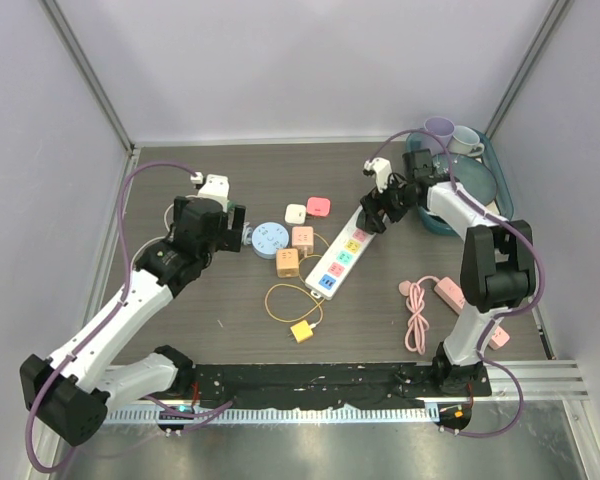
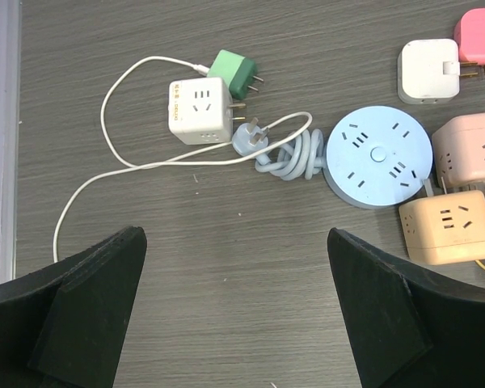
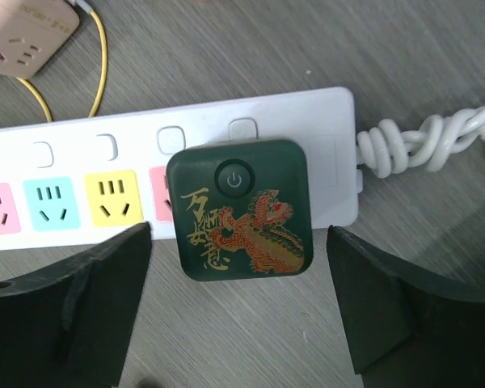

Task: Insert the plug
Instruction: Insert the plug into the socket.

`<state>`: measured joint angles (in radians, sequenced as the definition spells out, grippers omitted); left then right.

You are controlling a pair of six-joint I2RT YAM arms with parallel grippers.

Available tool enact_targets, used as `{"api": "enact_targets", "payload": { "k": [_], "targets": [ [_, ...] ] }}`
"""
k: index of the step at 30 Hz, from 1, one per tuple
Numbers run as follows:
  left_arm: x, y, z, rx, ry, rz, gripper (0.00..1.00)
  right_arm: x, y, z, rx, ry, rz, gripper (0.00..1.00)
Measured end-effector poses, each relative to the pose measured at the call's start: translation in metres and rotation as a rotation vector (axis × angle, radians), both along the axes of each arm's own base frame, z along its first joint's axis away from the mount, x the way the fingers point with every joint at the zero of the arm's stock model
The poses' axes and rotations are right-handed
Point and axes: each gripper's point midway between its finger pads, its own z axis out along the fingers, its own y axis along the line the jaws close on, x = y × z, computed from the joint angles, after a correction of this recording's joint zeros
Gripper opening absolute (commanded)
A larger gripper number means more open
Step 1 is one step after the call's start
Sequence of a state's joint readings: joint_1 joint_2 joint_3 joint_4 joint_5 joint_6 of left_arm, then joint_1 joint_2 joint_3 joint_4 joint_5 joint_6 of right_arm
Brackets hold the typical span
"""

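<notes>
Right pincer open astride green plug, gripping nothing | plug looks seated in white power strip, nearer desk's right edge | left pincer wide, empty | best: lift straight clear.

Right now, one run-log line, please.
plug: on strip | right hand: open, straddling plug, not touching | left hand: open, empty

The left arm stretches forward and inward, the left tool tilted nearer level than down, jaws spread wide. The right arm bends back leftward, the right tool aimed down, jaws parted.
</notes>
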<state>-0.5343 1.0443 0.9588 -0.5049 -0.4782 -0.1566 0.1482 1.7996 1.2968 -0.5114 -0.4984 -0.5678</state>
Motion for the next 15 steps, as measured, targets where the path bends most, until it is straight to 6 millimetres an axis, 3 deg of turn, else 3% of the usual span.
{"api": "enact_targets", "payload": {
  "k": [6,9,12,15],
  "targets": [
    [-0.001,0.0,0.003,-0.007,-0.009,-0.001,1.0,0.004,0.003,0.031,0.02,-0.04,-0.008,1.0],
    [-0.001,0.0,0.004,-0.009,-0.012,-0.002,0.99,-0.002,0.01,0.06,0.051,-0.083,-0.021,1.0],
    [-0.002,0.001,0.006,-0.012,-0.017,-0.002,1.0,-0.007,0.023,0.092,0.079,-0.157,-0.07,1.0],
    [-0.002,0.002,0.008,-0.022,-0.024,0.011,1.0,-0.019,0.048,0.114,0.095,-0.242,-0.118,1.0]
  ]
}}
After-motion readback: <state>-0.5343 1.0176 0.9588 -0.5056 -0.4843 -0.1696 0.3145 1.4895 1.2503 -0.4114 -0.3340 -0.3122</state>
